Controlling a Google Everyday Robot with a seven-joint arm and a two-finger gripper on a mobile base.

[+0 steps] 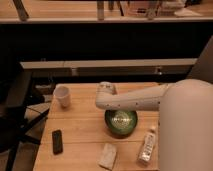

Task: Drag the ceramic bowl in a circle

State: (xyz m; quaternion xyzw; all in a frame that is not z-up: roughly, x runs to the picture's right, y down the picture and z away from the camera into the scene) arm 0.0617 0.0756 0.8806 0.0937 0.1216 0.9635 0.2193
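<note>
The ceramic bowl [121, 123] is round, glossy dark green with pale rings inside, and sits on the wooden table [80, 125] right of the middle. My white arm reaches in from the right across the bowl's far rim. The gripper [106, 102] is at the arm's left end, just above the bowl's far left edge. The arm hides the bowl's far rim and the place where the gripper meets it.
A small white cup [62, 96] stands at the table's far left. A black phone-like slab [57, 141] lies at the front left. A pale sponge [107, 156] lies at the front, and a plastic bottle [148, 146] lies at the front right. A dark chair stands left of the table.
</note>
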